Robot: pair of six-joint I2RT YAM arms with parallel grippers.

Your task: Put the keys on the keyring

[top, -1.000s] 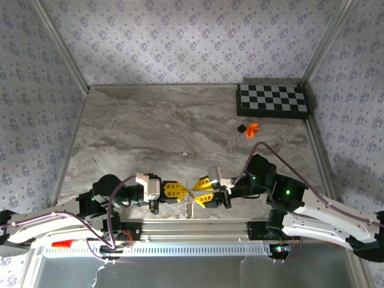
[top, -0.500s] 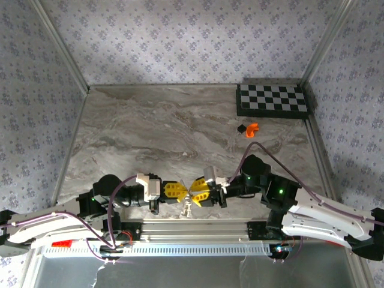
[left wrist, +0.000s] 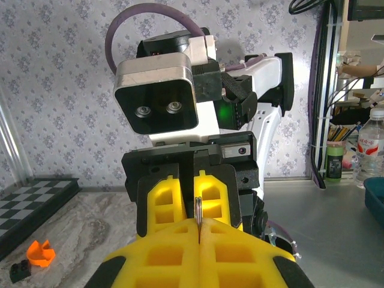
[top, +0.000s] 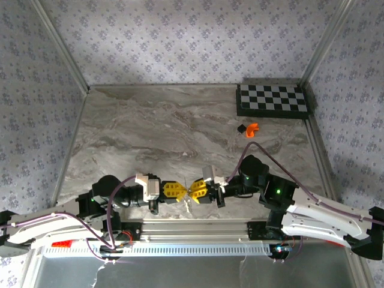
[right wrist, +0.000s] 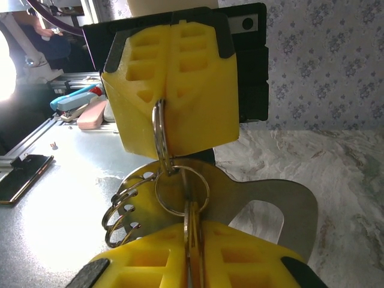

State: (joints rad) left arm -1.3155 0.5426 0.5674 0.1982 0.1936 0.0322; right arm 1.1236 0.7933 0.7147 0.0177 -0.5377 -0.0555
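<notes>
Keyring [right wrist: 159,129] in tightly closed left gripper [right wrist: 168,78]

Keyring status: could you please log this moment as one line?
left gripper: shut on keyring | right gripper: closing on key | tips facing

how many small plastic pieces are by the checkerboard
2: an orange piece and a black piece beside it, both on the table just in front of the checkerboard. Others may be hidden.

Left tool [top: 182,192] and right tool [top: 193,193] meet tip-to-tip; orange piece [top: 252,128] well apart.
</notes>
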